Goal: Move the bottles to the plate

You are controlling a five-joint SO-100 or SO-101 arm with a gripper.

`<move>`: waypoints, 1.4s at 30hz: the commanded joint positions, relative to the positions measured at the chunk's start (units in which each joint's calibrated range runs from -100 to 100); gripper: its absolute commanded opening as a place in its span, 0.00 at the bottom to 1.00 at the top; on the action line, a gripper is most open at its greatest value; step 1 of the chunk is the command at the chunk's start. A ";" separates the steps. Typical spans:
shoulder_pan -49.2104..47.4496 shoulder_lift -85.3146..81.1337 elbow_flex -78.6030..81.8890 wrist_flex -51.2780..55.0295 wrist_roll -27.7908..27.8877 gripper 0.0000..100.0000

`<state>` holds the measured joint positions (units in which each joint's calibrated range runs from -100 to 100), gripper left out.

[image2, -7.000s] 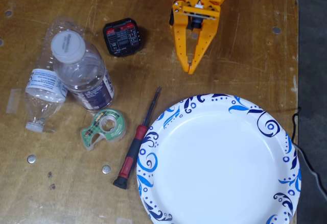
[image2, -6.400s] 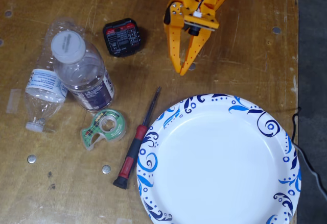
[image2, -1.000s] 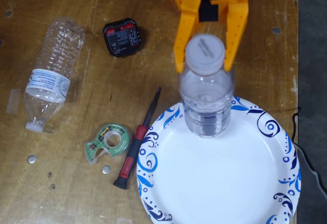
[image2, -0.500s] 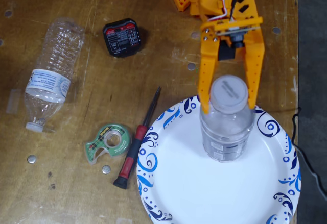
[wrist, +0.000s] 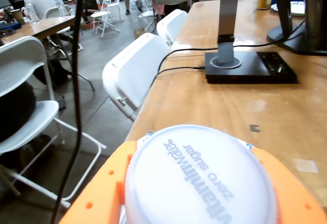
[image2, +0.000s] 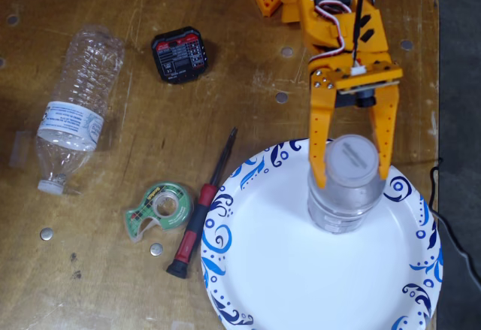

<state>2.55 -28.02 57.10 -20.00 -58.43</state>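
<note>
Orange two-finger gripper (image2: 352, 171): its fingers straddle the wider clear bottle's neck, one at 9 o'clock and one at 3 o'clock of the cap; they grip it.
Wider clear plastic bottle with white cap (image2: 347, 187): held upright just above the plate, over its upper right part, at about 1 o'clock from the plate's middle; in the wrist view the cap (wrist: 199, 178) fills the bottom between the orange fingers.
Large round white paper plate with blue swirl rim (image2: 255, 270): lies at the table's lower right.
Red-and-black screwdriver (image2: 197, 213): just beside the plate's rim at 9 o'clock.
Green tape dispenser (image2: 158, 208): left of the screwdriver.
Black square device (image2: 179, 54): at 11 o'clock from the plate.
Slimmer ribbed clear bottle with white-blue label (image2: 74, 107): lies on its side on the table, well apart from gripper and plate, at 10 o'clock.
Worn wooden table (image2: 113, 285): carries all of these.
</note>
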 commanded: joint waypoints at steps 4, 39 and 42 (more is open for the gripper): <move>-0.99 3.15 -2.15 -0.89 -0.26 0.05; -4.22 6.69 -1.43 -6.28 -0.73 0.21; -5.95 6.60 -1.43 -6.28 -0.78 0.25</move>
<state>-1.73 -21.39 55.49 -26.30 -58.58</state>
